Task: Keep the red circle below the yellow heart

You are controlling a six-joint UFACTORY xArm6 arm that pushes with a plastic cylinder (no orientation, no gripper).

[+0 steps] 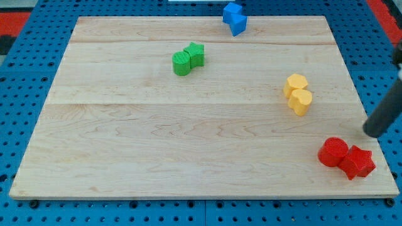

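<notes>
Wooden board point(188, 138): red circle point(332, 152) near bottom-right corner, below yellow heart point(301, 102); my tip point(374, 133), bare, apparently clear beside it.

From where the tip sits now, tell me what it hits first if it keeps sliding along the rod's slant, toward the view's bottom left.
Probably the red star. My tip sits up and to the right of it, with bare board between. The other red block lies just left of that line, though depth is uncertain.
</notes>
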